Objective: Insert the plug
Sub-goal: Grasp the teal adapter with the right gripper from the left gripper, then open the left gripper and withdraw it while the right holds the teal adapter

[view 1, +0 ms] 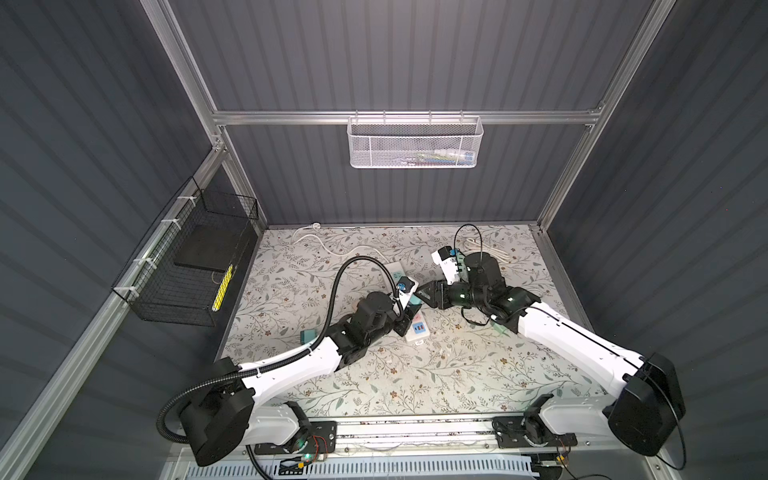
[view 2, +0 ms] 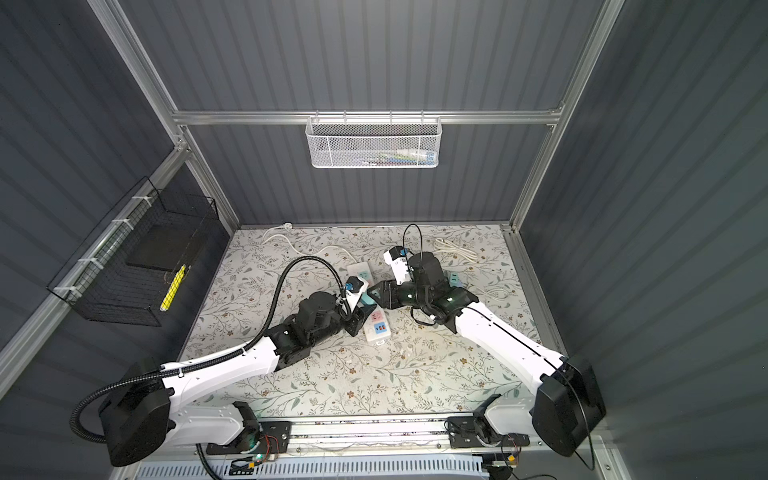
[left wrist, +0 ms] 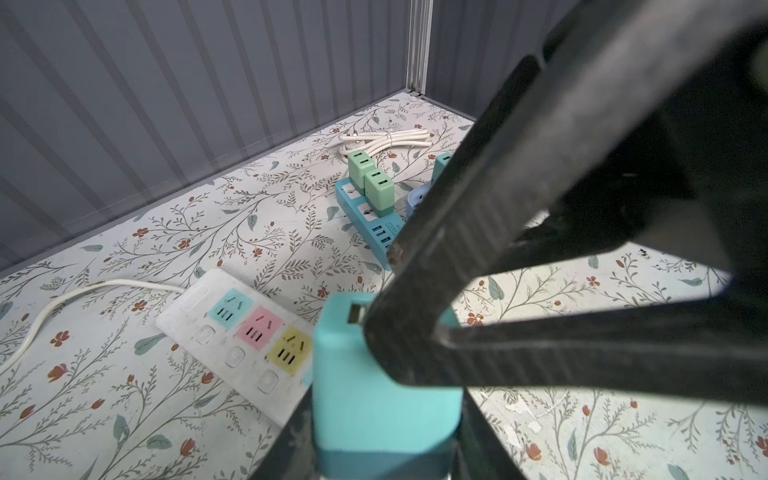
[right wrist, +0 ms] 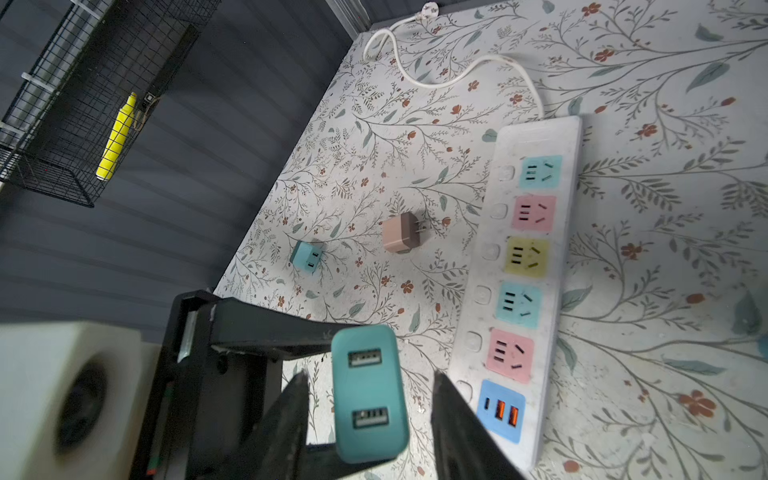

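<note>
The left fingers [left wrist: 291, 453] hold the teal plug [right wrist: 368, 395] tight. The right fingers [right wrist: 457, 428] stand apart, one on each side of it, not touching. If the left fingers let go too soon, the plug could tip and drop onto the desk [right wrist: 665, 208], missing the white power strip [right wrist: 523, 270] well below the right fingers. The right wrist view shows those gaps; the left wrist view hides them.
</note>
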You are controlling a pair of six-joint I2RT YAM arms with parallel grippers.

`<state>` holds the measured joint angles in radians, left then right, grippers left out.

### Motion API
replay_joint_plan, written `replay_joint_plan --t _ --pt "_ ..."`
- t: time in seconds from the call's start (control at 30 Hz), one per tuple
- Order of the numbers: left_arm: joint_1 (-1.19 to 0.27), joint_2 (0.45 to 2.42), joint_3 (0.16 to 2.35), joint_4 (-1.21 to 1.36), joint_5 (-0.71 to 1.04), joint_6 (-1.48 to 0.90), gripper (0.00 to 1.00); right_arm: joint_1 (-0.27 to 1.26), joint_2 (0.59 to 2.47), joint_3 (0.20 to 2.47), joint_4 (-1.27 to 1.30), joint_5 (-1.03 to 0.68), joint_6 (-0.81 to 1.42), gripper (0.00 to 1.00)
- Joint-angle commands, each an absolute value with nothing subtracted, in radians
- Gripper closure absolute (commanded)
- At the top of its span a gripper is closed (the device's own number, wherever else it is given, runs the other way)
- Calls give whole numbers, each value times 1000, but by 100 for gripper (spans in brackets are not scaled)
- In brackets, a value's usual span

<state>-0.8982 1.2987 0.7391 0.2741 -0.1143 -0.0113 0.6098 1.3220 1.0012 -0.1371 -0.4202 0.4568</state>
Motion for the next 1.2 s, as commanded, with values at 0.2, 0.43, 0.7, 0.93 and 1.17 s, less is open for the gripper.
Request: replay_joint_plan --t 0.2,0.43,0.7,0.93,1.17 --pt "-904 1302 767 273 -117 21 91 626 1354 1005 -109 -456 488 57" --pt "-903 1311 785 259 -142 25 79 635 1359 1011 -115 -455 482 67" --pt "-904 1269 817 187 -219 -23 30 634 1350 1018 -98 -387 466 73" --pt "-903 1153 845 145 -419 -117 12 634 1352 1042 -103 -255 416 75" --pt "-892 1192 991 82 -699 -132 0 640 1376 1035 -52 -141 360 75"
